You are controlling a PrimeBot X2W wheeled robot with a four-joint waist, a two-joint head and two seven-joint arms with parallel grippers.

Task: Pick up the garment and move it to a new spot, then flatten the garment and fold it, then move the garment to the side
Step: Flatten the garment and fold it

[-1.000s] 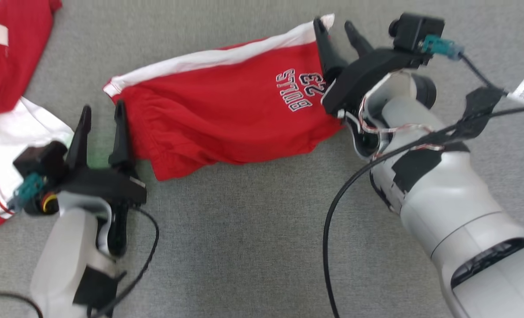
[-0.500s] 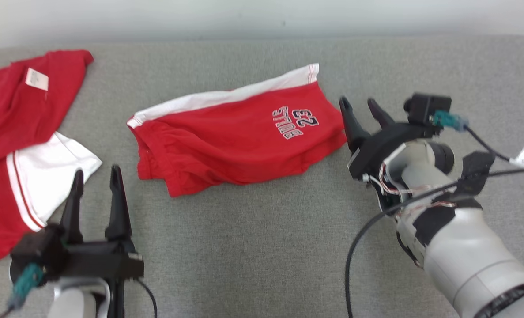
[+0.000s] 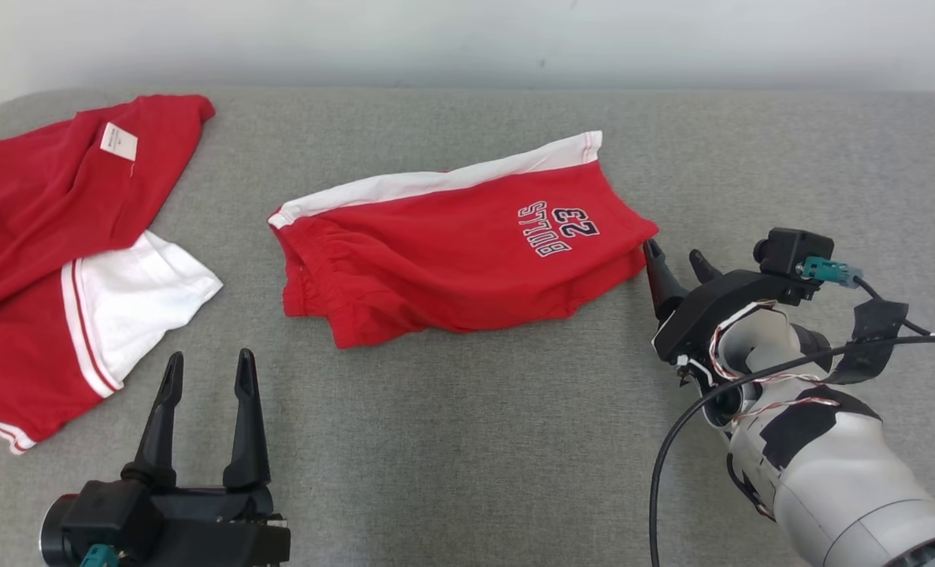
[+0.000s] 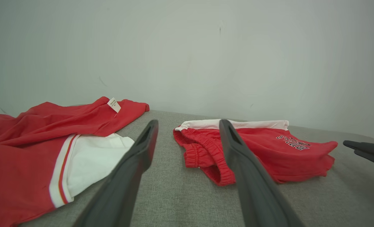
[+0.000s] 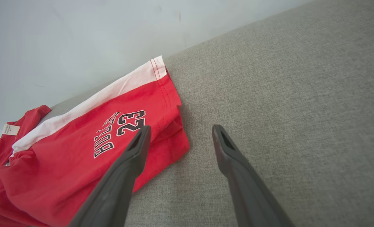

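Note:
The garment (image 3: 451,252) is a pair of red shorts with a white side stripe and "BULLS 23" print. It lies folded in the middle of the grey padded surface (image 3: 467,441). My right gripper (image 3: 673,250) is open and empty, its tips just off the shorts' right edge. The right wrist view shows the shorts (image 5: 111,142) beside and under the left finger of that open gripper (image 5: 182,127). My left gripper (image 3: 209,358) is open and empty at the lower left, well short of the shorts. The left wrist view has the shorts (image 4: 262,148) ahead of the left gripper (image 4: 188,123).
A second red and white garment (image 3: 57,236) lies spread at the far left, with a white label on it; in the left wrist view this garment (image 4: 32,142) is left of the fingers. A pale wall (image 3: 467,39) runs behind the surface's far edge. A black cable (image 3: 672,441) hangs by my right arm.
The head camera has tilted up, so the wall shows now. Both grippers have drawn back toward me: the right off the shorts' right end, the left away from their left edge. Both stayed open.

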